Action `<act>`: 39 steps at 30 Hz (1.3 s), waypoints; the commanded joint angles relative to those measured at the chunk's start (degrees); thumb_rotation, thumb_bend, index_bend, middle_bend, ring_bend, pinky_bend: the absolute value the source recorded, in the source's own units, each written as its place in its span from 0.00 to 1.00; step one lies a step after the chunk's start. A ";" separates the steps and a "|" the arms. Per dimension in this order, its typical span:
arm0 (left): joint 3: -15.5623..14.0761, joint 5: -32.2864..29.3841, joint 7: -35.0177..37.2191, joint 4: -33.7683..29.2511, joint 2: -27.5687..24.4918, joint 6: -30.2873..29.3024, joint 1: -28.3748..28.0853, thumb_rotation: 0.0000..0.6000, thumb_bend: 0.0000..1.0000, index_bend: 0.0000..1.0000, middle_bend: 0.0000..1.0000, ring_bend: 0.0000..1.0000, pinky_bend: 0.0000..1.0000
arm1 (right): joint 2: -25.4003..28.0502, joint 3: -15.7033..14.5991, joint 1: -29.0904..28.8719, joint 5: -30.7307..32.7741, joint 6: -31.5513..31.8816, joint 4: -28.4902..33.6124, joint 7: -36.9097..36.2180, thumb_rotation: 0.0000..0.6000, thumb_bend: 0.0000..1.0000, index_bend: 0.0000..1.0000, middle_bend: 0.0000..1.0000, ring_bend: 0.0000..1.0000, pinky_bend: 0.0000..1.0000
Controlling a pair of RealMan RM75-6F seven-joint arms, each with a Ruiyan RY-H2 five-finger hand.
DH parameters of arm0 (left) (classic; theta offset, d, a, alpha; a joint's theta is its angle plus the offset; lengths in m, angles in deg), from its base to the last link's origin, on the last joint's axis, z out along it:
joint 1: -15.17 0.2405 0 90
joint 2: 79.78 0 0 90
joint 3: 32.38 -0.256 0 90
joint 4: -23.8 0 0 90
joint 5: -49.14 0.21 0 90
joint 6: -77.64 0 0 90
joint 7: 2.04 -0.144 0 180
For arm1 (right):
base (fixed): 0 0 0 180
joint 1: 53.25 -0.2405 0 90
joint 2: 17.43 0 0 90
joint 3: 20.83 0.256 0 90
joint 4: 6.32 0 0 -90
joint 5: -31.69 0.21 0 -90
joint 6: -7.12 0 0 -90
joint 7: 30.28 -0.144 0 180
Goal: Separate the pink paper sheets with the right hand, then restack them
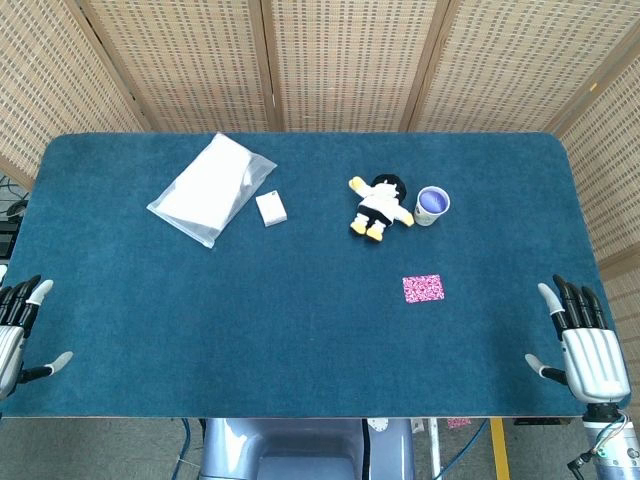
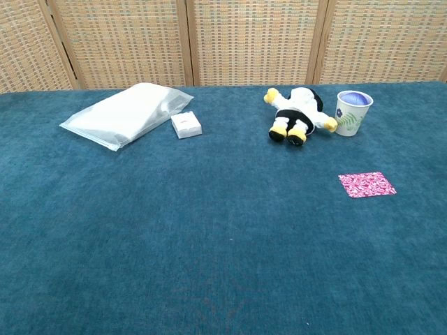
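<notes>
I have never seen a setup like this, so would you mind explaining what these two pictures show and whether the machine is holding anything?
This is a two-armed robot at a table covered in blue cloth. The head view looks down from above; the chest view looks across the table from lower down. In the head view, the left hand and right hand hover at the table's near corners, fingers spread, holding nothing. On the table lie a small stack of pink paper sheets, a plush doll, a paper cup, a small white box and a clear plastic bag. The paper is the job's target; nothing touches it yet.
</notes>
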 commanded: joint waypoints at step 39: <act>0.75 -1.33 -2.65 -0.32 0.72 0.02 -0.09 1.00 0.00 0.00 0.00 0.00 0.00 | -10.63 1.62 -29.17 7.71 -44.64 -10.33 -1.30 1.00 1.00 0.09 0.01 0.00 0.00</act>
